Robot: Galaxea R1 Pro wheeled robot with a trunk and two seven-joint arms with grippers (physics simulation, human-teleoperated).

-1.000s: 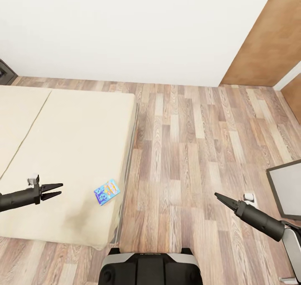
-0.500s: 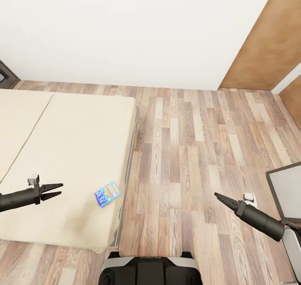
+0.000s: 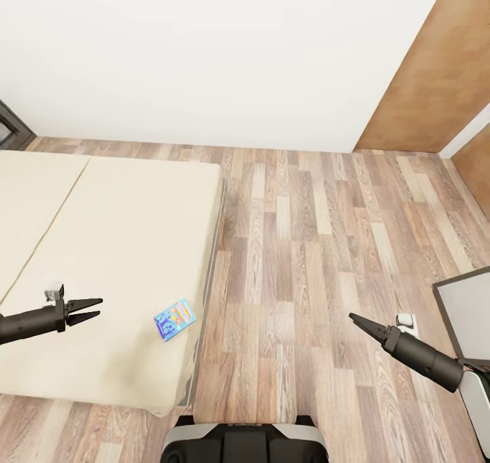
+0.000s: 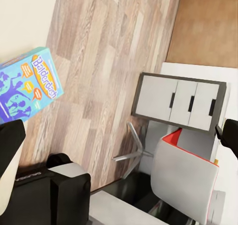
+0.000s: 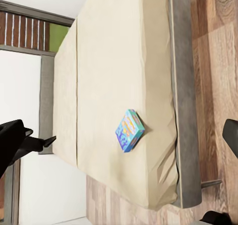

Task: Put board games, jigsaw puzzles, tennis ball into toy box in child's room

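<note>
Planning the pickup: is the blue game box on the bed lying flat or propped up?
Flat: the blue game box lies face-up on the bed, near its edge.

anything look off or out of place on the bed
Nothing damaged or spilled. One light blue game box lies askew near the bed's floor-side edge, turned at an angle to it. Both grippers are empty.

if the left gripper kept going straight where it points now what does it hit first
Probably the light blue board game on the bed; the left gripper points toward it, though it may pass above, since height is unclear.
</note>
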